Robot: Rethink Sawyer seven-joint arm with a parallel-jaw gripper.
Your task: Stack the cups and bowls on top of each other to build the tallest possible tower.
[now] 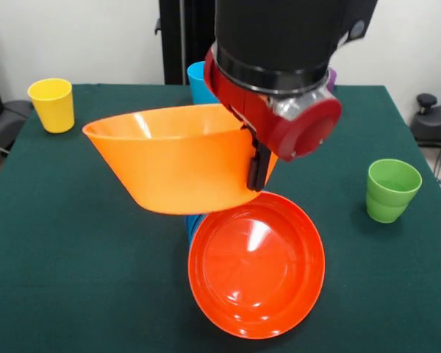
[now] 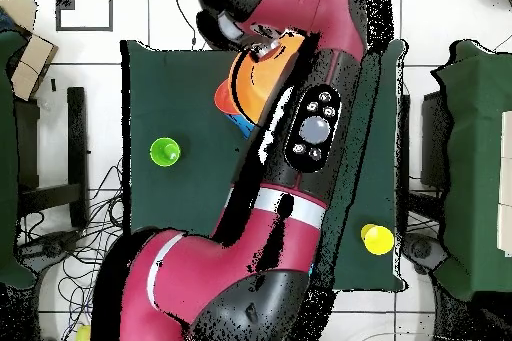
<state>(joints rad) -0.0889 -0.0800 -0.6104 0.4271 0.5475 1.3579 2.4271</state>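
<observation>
the big yellow-orange bowl [image 1: 173, 158] is held aloft by the gripper [image 1: 258, 168], whose dark finger is closed over the bowl's rim on one side only; the bowl hangs tilted above the middle of the table [image 1: 51, 243]. just below it the orange-red bowl [image 1: 256, 273] is seen tipped steeply toward the table's near edge, leaning on something blue [image 1: 193, 224] that is mostly hidden behind it.

a slip is judged the main risk: with the bowl pinched at one rim point and hanging askew, it could swing or drop when moved. the tipped orange-red bowl could also be knocked flat or pushed off its support if the held bowl is lowered onto it, since no level seat is offered there.

the front view shows the grip, the tipped bowl, a light blue cup [image 1: 199, 81] behind the arm, a sliver of purple [image 1: 331, 78], the yellow cup [image 1: 52, 104] near a far corner and the green cups [image 1: 391, 190], apparently two nested, by a side edge. in the overhead view most of this is covered by the arm [image 2: 300, 157]; only parts of the held bowl [image 2: 258, 82], the orange-red bowl and the blue thing, a green cup [image 2: 165, 152] and the yellow cup [image 2: 377, 239] near a corner are shown, well apart.
</observation>
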